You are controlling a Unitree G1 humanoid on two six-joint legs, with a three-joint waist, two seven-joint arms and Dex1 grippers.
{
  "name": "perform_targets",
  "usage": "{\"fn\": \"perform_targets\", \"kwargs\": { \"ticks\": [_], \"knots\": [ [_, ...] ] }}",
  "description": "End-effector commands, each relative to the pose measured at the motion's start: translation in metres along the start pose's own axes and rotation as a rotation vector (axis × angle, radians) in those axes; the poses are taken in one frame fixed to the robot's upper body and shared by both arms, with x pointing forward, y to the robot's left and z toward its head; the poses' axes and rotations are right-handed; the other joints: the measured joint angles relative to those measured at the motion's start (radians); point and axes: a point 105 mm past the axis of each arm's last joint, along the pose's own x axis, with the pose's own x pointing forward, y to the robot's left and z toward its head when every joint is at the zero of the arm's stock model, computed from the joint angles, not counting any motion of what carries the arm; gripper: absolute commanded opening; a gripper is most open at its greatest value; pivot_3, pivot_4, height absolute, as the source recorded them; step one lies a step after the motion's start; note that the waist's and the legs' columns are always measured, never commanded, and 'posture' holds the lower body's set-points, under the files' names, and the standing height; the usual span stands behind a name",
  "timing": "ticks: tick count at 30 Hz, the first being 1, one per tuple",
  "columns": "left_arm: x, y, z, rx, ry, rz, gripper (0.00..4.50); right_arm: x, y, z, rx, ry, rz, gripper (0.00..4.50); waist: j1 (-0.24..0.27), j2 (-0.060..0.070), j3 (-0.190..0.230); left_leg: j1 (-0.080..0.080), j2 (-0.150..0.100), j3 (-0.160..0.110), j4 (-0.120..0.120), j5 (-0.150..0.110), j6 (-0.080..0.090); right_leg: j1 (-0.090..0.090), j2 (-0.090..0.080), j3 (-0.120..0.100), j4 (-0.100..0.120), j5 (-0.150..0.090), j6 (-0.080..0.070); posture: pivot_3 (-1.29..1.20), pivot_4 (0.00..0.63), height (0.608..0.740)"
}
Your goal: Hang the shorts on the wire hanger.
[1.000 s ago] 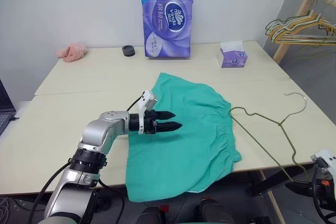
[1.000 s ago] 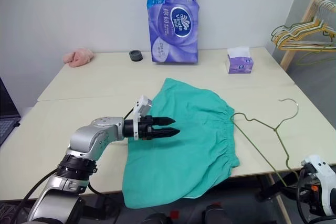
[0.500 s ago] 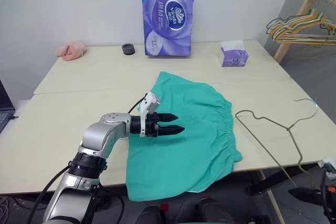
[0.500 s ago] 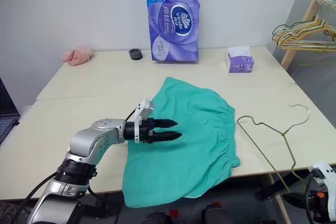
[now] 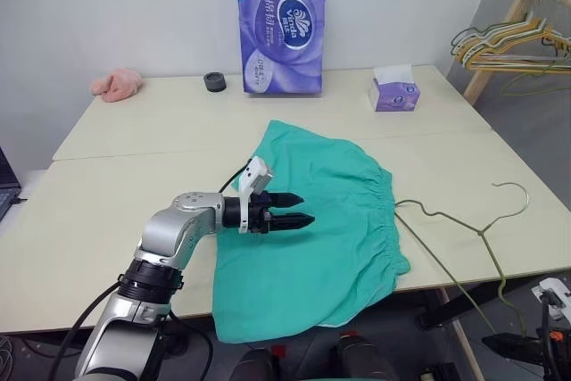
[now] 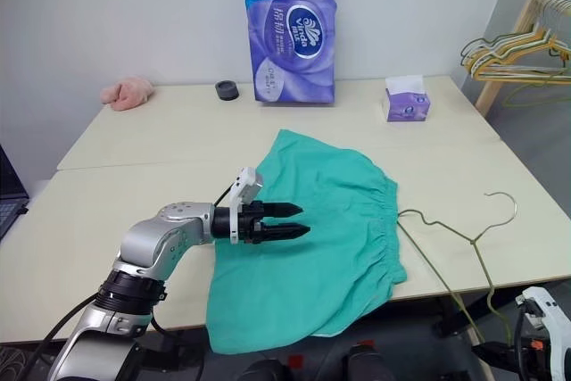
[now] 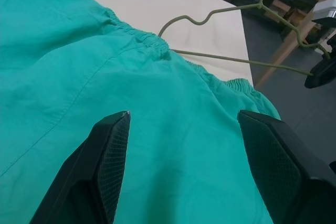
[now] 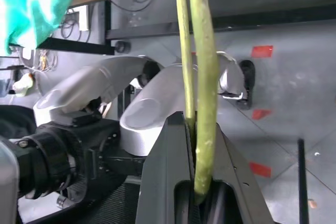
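The teal shorts [image 5: 326,238] lie flat on the table [image 5: 125,211], their gathered waistband toward the right. My left gripper [image 5: 306,209] hovers just over the middle of the shorts, pointing right. It is open, with nothing between its fingers [image 7: 107,166]. The wire hanger [image 5: 483,231] is held tilted over the table's right part. One corner is by the waistband and the hook [image 5: 516,190] is near the right edge. Its lower wire runs past the front edge to my right gripper [image 8: 195,129], which is shut on the wire above table level.
A purple tissue pack [image 5: 283,24], a small tissue box [image 5: 393,94], a black ring [image 5: 214,83] and a pink cloth [image 5: 116,84] stand along the table's far side. A wooden rack with coloured hangers [image 5: 508,42] is at the far right.
The hanger has shifted in my right gripper's hold and its hook is now a little nearer the front edge. The right gripper has rolled slightly. The left gripper has kept still.
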Motion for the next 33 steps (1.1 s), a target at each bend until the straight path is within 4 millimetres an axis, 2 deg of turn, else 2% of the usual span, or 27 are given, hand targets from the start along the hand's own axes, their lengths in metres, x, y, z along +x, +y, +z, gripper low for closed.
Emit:
{"fn": "perform_targets", "kwargs": {
  "ticks": [1, 11, 16, 20, 24, 29, 33],
  "knots": [
    [0.001, -0.003, 0.01, 0.049, -0.016, -0.002, 3.45, -0.002, 0.01, 0.008, -0.05, -0.004, 0.036, 0.0, 0.0, 0.0, 0.0, 0.0, 0.0, 0.0, 0.0, 0.0, 0.0, 0.0, 0.0, 0.0, 0.0, 0.0, 0.0, -0.23, 0.094, 0.74],
    [-0.001, 0.0, 0.009, 0.053, -0.019, 0.018, 3.45, -0.005, 0.024, 0.02, -0.14, 0.019, 0.095, 0.0, 0.0, -0.001, 0.002, 0.0, 0.0, 0.0, 0.0, 0.0, 0.0, 0.0, 0.0, 0.0, 0.0, 0.0, 0.0, -0.23, 0.091, 0.74],
    [0.002, 0.001, 0.01, 0.057, -0.021, 0.019, 3.45, 0.016, 0.031, 0.02, -0.168, 0.052, 0.135, 0.0, -0.003, -0.003, 0.003, 0.0, 0.001, 0.0, 0.0, 0.0, 0.0, 0.0, 0.001, 0.0, -0.001, 0.0, 0.0, -0.23, 0.088, 0.74],
    [0.002, 0.001, 0.009, 0.063, -0.02, 0.021, 3.45, 0.032, 0.025, 0.025, -0.157, 0.054, 0.11, 0.0, -0.007, -0.002, 0.003, -0.001, 0.001, 0.0, 0.0, 0.0, 0.0, -0.001, 0.001, 0.001, -0.001, 0.0, 0.0, -0.22, 0.088, 0.74],
    [0.001, 0.002, 0.009, 0.063, -0.02, 0.031, 3.45, 0.035, 0.018, 0.036, -0.132, 0.018, 0.089, 0.0, -0.007, -0.002, 0.003, -0.001, 0.001, 0.0, 0.0, 0.0, 0.0, -0.001, 0.001, 0.001, -0.001, 0.0, 0.0, -0.22, 0.088, 0.74],
    [0.0, 0.002, 0.008, 0.066, -0.021, 0.038, 3.45, 0.036, -0.004, 0.053, -0.072, -0.029, -0.002, 0.0, -0.007, -0.002, 0.003, -0.001, 0.001, 0.0, 0.0, 0.0, 0.0, -0.001, 0.001, 0.001, -0.001, 0.0, 0.0, -0.21, 0.087, 0.74],
    [0.0, 0.003, 0.009, 0.067, -0.026, 0.044, 3.45, 0.036, 0.002, 0.053, -0.06, -0.007, 0.056, 0.0, -0.004, -0.002, 0.003, -0.002, 0.001, -0.002, 0.0, 0.0, 0.0, -0.001, 0.001, 0.002, 0.0, 0.0, 0.0, -0.21, 0.086, 0.74]
  ]
}}
